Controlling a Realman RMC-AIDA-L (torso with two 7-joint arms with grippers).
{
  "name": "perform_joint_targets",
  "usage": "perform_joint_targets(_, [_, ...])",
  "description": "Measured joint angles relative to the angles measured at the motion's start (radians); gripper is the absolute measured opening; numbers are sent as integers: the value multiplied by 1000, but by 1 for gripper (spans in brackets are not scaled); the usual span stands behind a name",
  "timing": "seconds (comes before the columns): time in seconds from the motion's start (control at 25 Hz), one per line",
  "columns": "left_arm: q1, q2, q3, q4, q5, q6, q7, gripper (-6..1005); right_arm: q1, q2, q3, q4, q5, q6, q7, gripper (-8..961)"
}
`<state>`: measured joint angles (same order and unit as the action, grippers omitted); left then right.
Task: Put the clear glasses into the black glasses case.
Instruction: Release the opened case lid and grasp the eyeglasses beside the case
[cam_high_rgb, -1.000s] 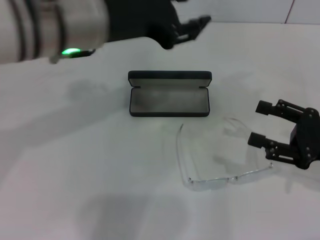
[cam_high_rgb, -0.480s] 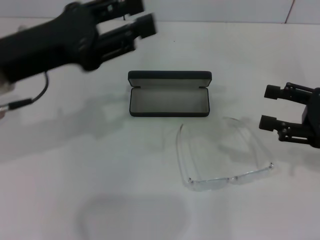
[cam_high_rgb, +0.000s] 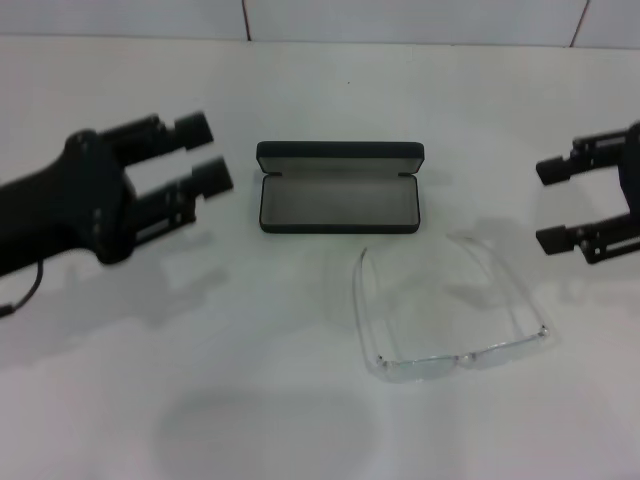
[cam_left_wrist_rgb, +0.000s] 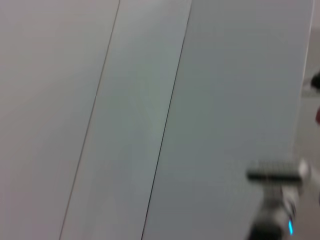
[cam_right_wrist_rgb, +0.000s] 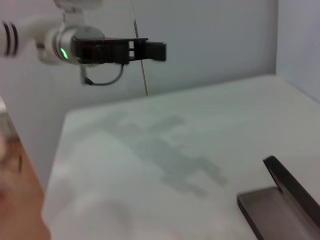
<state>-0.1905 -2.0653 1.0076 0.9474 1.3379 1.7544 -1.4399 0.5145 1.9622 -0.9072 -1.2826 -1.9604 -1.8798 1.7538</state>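
Glasses (cam_high_rgb: 450, 325) lie on the white bench (cam_high_rgb: 300, 400) at 5 o'clock of the case (cam_high_rgb: 338, 187), just beside it, not touching; arms unfolded and pointing toward the case, front bar nearest the robot.
Case sits mid-bench, lid up at the far side, grey lining bare, nothing inside; also seen at the edge of the right wrist view (cam_right_wrist_rgb: 280, 205).
Left claw (cam_high_rgb: 195, 160) hangs at 9 o'clock of the case, fingers part open, holding nothing.
Right claw (cam_high_rgb: 556, 205) at 3 o'clock of the case and 1 o'clock of the glasses, wide and also empty; apart from both.
Left wrist view shows wall panels and, at the lower right, a gripper with a lit light.
Judgement: glasses light, thin, springy, slick clear plastic; likely to skid or flex under a pinch; arms fragile at the hinges.
Best hold: the front bar near the bridge, or a temple close to its hinge; gentle closing; arms may need folding to fit the case.
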Motion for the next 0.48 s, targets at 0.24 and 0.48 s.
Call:
perform_joint_targets(0.24, [16, 15, -12, 4, 131, 11, 42, 538, 172, -4, -58, -177, -212, -168, 147, 767])
perform_joint_targets(0.48, [17, 10, -61, -5, 155, 10, 45, 538, 383, 8, -207, -164, -416, -265, 263, 767])
